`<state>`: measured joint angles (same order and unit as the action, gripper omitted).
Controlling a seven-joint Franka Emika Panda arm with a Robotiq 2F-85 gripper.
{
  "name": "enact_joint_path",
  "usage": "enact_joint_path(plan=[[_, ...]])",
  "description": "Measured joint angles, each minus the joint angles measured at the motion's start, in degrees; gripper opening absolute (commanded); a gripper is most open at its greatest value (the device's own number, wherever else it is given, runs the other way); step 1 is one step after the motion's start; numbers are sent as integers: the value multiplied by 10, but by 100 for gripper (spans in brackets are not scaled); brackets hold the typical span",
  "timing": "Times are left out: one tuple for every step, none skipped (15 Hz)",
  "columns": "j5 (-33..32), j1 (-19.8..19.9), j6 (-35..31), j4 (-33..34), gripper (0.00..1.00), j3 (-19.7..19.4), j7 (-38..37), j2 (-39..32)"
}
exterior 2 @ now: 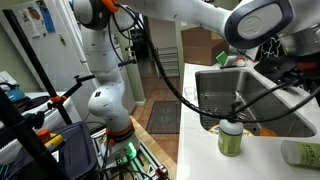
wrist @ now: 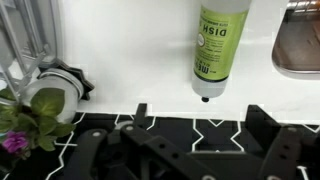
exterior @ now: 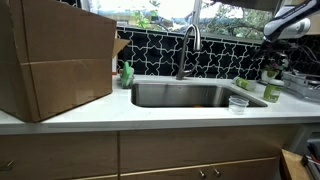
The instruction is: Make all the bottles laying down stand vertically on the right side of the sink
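Note:
In the wrist view a light-green bottle (wrist: 220, 45) with a "DISH" label lies on its side on the white counter, cap pointing at my gripper (wrist: 200, 125). The gripper is open and empty, with its black fingers spread wide and hovering short of the cap. In an exterior view one bottle (exterior 2: 231, 137) stands upright on the counter and another (exterior 2: 300, 152) lies flat near it. In an exterior view an upright bottle (exterior: 272, 88) stands right of the sink (exterior: 180, 95), and my arm (exterior: 290, 20) hangs above it. The sink corner shows in the wrist view (wrist: 300, 45).
A large cardboard box (exterior: 55, 60) fills the counter left of the sink. A small green cleaning item (exterior: 126, 73) stands at the sink's back left corner. A small clear cup (exterior: 238, 103) sits at the sink's right front. A potted plant (wrist: 25, 110) is near the black tiled backsplash.

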<state>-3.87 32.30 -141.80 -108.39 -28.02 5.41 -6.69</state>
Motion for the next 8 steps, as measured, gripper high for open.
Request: enact_joint_path(plan=[[38, 3, 13, 19, 100, 2, 32, -20], [71, 7, 28, 39, 100, 7, 58, -38], [99, 13, 46, 61, 100, 11, 76, -56], [120, 20, 65, 83, 100, 17, 85, -75], [132, 28, 83, 107, 100, 22, 88, -93], [138, 36, 99, 130, 100, 27, 88, -112], [139, 43, 115, 153, 100, 31, 86, -130], [139, 51, 130, 176, 100, 35, 82, -149]])
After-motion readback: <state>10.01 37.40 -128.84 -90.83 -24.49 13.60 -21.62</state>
